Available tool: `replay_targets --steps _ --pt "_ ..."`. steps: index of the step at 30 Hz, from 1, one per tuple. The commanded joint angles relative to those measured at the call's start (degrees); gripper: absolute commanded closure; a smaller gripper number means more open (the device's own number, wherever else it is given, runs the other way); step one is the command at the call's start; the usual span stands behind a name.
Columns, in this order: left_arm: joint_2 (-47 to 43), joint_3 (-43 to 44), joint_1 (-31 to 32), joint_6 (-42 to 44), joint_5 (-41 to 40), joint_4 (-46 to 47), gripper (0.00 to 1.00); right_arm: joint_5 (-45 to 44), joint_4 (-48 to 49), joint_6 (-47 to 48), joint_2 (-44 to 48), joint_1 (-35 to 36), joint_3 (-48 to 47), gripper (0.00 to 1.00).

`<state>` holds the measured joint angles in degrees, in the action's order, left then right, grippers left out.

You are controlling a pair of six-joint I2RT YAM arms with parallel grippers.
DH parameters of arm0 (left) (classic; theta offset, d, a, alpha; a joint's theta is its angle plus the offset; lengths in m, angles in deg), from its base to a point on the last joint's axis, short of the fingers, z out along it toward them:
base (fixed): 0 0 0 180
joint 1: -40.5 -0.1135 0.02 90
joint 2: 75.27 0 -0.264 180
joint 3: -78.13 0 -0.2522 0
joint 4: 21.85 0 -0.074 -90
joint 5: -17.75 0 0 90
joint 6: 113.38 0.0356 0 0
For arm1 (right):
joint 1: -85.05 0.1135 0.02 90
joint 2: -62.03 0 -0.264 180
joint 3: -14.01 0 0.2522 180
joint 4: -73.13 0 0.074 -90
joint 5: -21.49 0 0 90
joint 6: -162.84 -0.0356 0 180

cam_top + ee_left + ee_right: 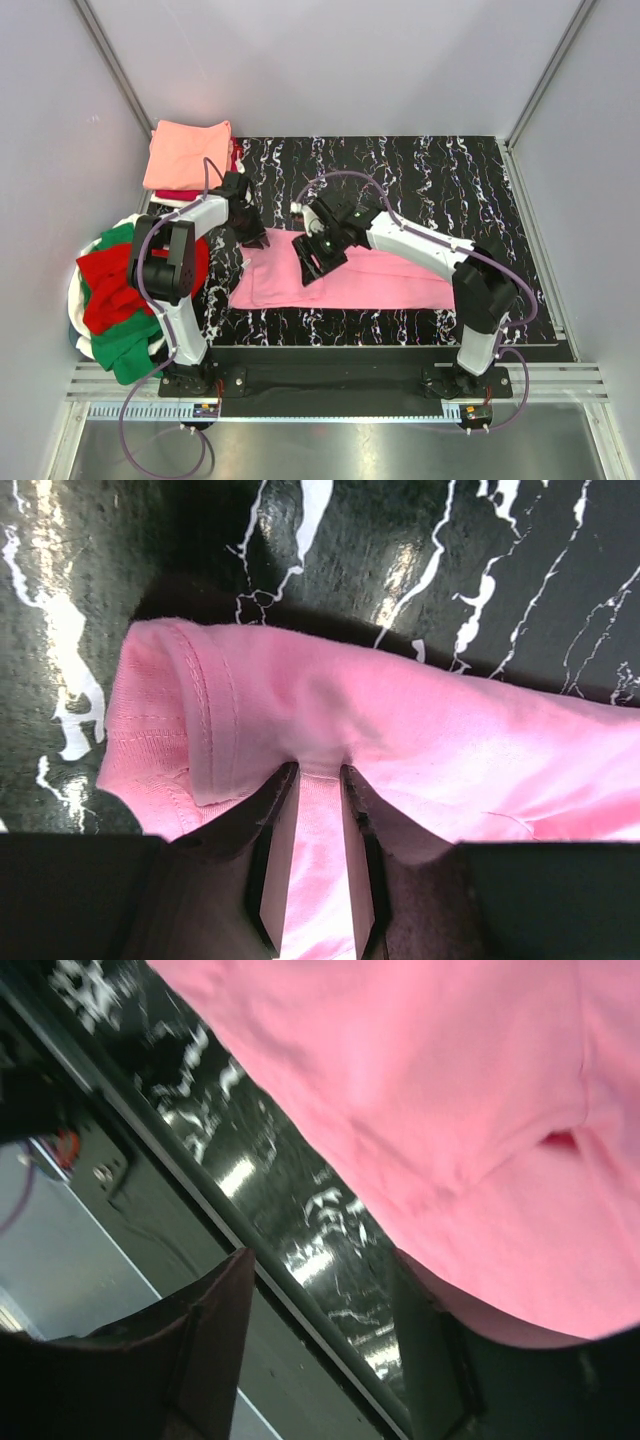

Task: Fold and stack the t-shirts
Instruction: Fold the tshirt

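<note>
Left tool [320, 775] pinched narrow, right tool [322, 1270] spread wide.

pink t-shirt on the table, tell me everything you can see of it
The pink t-shirt is plain soft knit cloth, folded into a long band lying across the black marbled table. Its left end shows a stitched hem, and the left gripper pinches that end between nearly closed fingers. The right gripper hangs open at its near edge; whether a finger touches the cloth I cannot tell.
</note>
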<state>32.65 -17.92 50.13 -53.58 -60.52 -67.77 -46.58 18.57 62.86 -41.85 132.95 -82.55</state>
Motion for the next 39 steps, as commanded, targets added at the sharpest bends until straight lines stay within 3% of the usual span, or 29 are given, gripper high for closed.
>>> replay_targets --steps 1,6,11,16,22,27,29,34,36,39 --pt "1.33 1.7 -0.75 1.8 -4.52 -1.76 0.7 -1.37 3.97 -4.69 -2.46 0.53 -7.19 0.39" --pt "-3.14 0.22 -0.49 2.25 -5.74 -3.26 0.71 -12.87 4.23 -9.44 -2.12 -0.61 -6.42 0.38" --pt "-13.32 -3.22 2.05 1.46 -11.54 -5.18 0.64 -12.0 1.87 -10.59 -2.2 -9.3 -4.73 0.4" --pt "-19.32 -6.73 10.4 0.32 -18.05 -8.53 0.51 -11.83 -1.48 -9.54 -3.88 -18.36 -1.93 0.41" --pt "-22.67 -16.92 14.98 -4.95 -9.9 -3.36 0.52 -14.02 -0.95 -8.21 -4.58 -23.38 5.1 0.42" --pt "-17.14 -18.61 16.74 -6.54 -7.07 1.75 0.55 -11.57 0.71 -9.18 -6.6 -23.38 9.5 0.44" --pt "-13.19 -16.85 16.74 -5.84 -7.07 1.67 0.55 -11.3 1.15 -9.88 -5.03 -23.38 11.42 0.44" --pt "-1.0 -2.81 15.6 -2.86 -9.09 -3.67 0.55 -9.02 0.81 -15.75 -2.57 -23.2 16.08 0.45" --pt "4.47 7.73 14.81 -1.19 -7.78 -5.71 0.56 -8.4 1.5 -19.36 -1.07 -22.15 17.58 0.45" --pt "17.99 29.67 14.54 1.45 -6.81 -11.85 0.57 -1.74 5.19 -27.36 0.78 -14.96 18.04 0.45"
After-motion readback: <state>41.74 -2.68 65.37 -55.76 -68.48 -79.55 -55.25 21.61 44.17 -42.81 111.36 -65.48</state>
